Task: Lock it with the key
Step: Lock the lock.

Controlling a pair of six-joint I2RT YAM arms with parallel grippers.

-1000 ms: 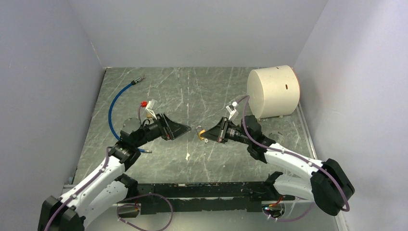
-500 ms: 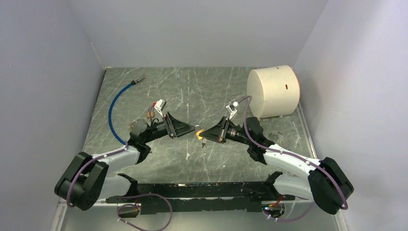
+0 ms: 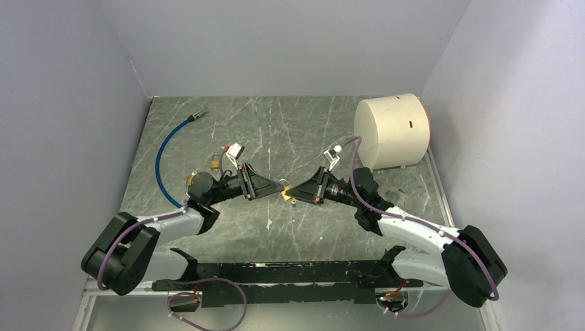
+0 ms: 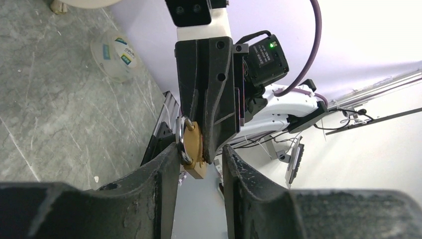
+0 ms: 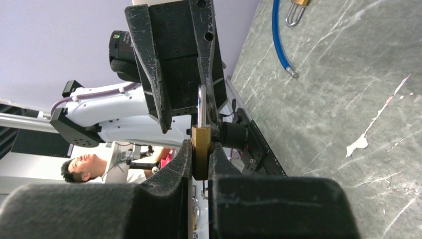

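A brass padlock (image 3: 285,194) hangs in mid-air over the middle of the table, with my right gripper (image 3: 290,192) shut on its body. The right wrist view shows the body (image 5: 201,149) pinched between the pads and the shackle pointing away. My left gripper (image 3: 279,187) meets it from the left, jaws partly open on either side of the shackle. In the left wrist view the padlock (image 4: 195,149) rests against the left finger (image 4: 166,169), with a gap to the other finger. A small dark piece (image 3: 292,201) dangles under the lock; I cannot make out the key.
A white cylinder (image 3: 392,131) with a slot lies at the back right. A blue cable (image 3: 165,148) curves along the left side, a second small brass padlock (image 5: 298,5) near it. A white scrap (image 3: 268,223) and a clear plastic disc (image 4: 115,52) lie on the table.
My left arm has swung right to the padlock, and its jaws have narrowed from wide open to either side of the shackle. The right gripper has held still.
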